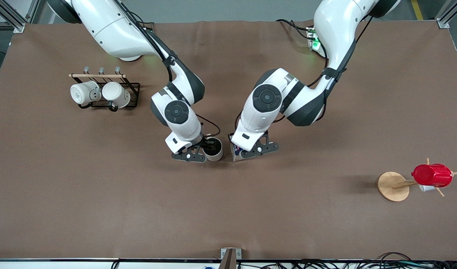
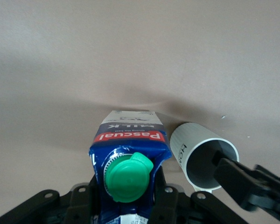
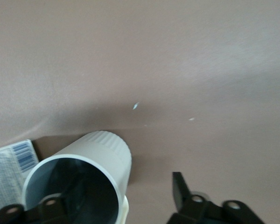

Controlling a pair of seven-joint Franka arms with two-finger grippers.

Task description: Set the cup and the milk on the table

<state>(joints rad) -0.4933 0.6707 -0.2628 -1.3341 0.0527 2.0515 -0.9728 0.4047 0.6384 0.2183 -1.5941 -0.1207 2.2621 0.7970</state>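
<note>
Brown, matte and wide tabletop (image 1: 101, 201) under both arms. Near its middle, small cream-beige cup (image 1: 215, 154) with a ribbed wall, grey inside and faint dark lettering, standing mouth up on the tabletop. Just beside it, toward the left arm's end, small milk carton (image 1: 235, 152) with dark blue top, round green cap (image 2: 128, 177), red label and white sides, base down on the tabletop. Close together, with a narrow strip of brown between them.

Right tool (image 1: 196, 153) low at the cup and released. One finger (image 3: 49, 207) dipped inside the mouth, the other (image 3: 182, 189) outside and apart from the wall. Grasping nothing.

Left tool (image 1: 247, 151) down at the milk carton and clenched on it, black fingers against two facing sides below the blue top. Green cap turned up toward the wrist camera, red label facing it too.

Toward the right arm's end, farther from the front camera than the cup: black wire rack (image 1: 133, 86) with a wooden rail, holding two plain white mugs (image 1: 85, 92) side by side.

Toward the left arm's end, nearer to the front camera: wooden peg stand (image 1: 392, 186) with a round base, carrying a red ribbed cup (image 1: 432, 175) on one peg. Well apart from both tools.
</note>
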